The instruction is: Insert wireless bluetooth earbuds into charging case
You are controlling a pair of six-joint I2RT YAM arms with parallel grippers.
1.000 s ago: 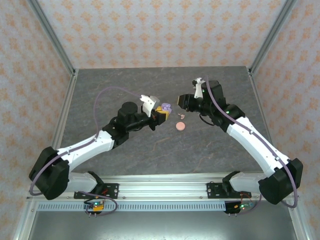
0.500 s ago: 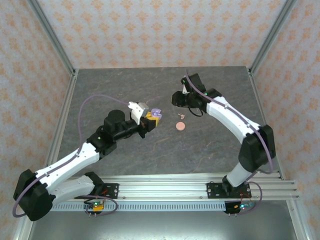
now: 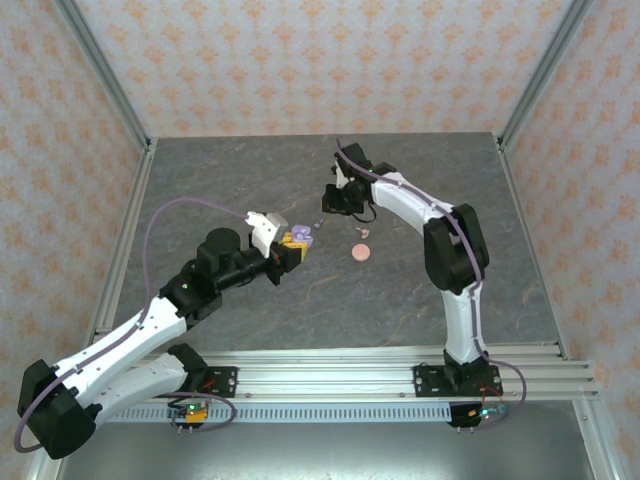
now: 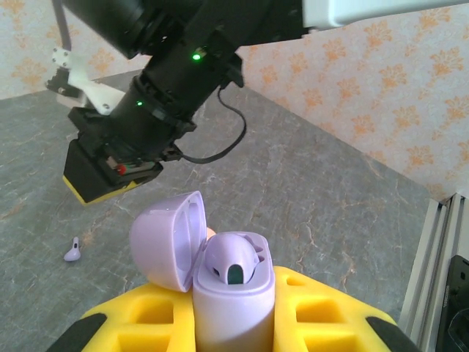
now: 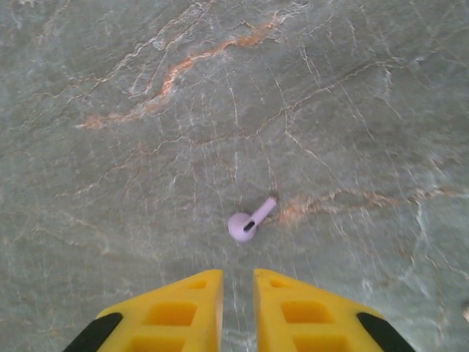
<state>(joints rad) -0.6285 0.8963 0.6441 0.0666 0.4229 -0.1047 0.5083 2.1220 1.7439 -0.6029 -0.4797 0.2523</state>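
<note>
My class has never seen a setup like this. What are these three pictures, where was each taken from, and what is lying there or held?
Two robot arms are bolted to a grey table. The overhead picture looks down on both; the other two come from cameras on their wrists. The left gripper holds an open purple charging case. The right gripper, fingers almost together and empty, hovers over a purple earbud. A pink disc and a small pinkish piece lie nearby.
</note>
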